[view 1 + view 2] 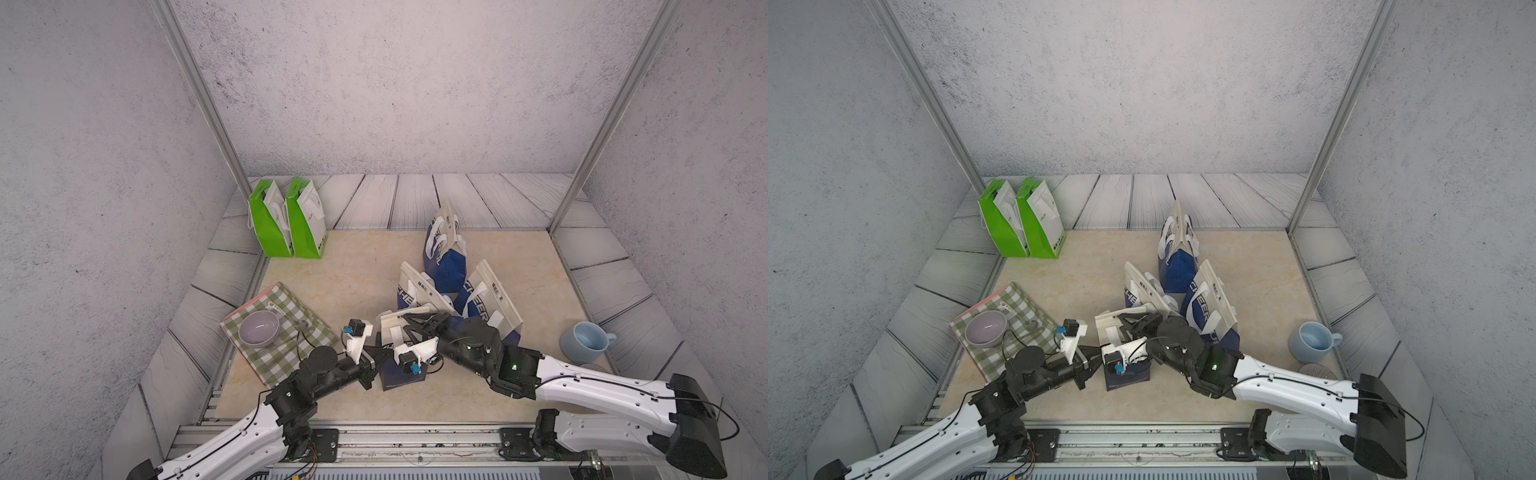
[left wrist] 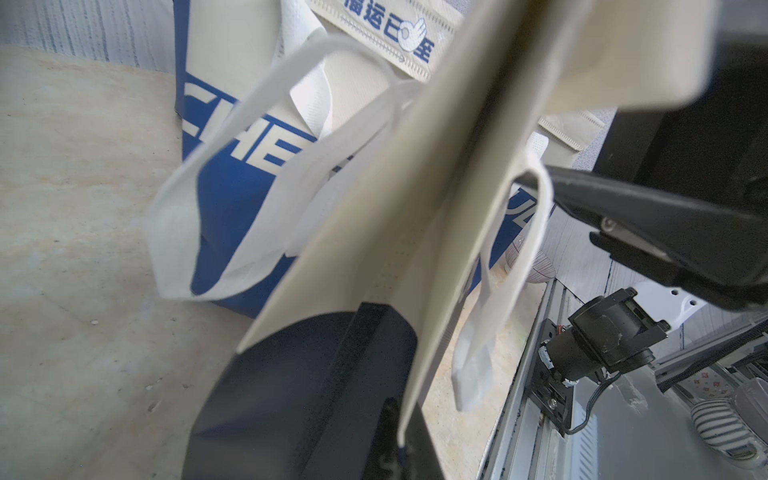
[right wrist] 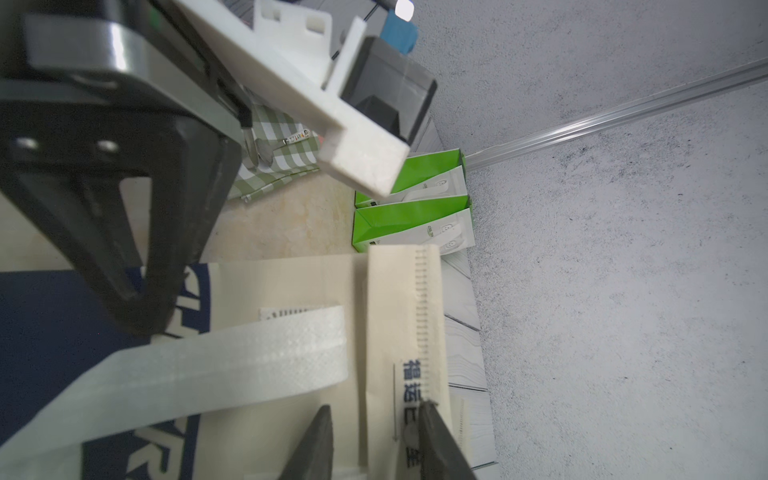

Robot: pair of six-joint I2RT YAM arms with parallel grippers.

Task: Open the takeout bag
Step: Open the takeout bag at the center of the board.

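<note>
Left gripper (image 1: 380, 358): jaws clenched on the takeout bag (image 1: 395, 380) edge. Right gripper (image 3: 376, 407): jaws apart, straddling its seal strip (image 3: 405, 316). Bag's front-centre on the surface (image 1: 332, 291). Looks light, floppy, tearable; you'd pinch the strip end, peel gently.

The left arm (image 1: 249, 432) and right arm (image 1: 602, 386) have white shells dotted with small screws, black joints and thin black cables (image 1: 297, 347). A green light (image 1: 514, 367) glows on the right forearm; white wrist brackets (image 1: 356, 347) carry black cameras with blue plugs (image 1: 414, 368)
</note>
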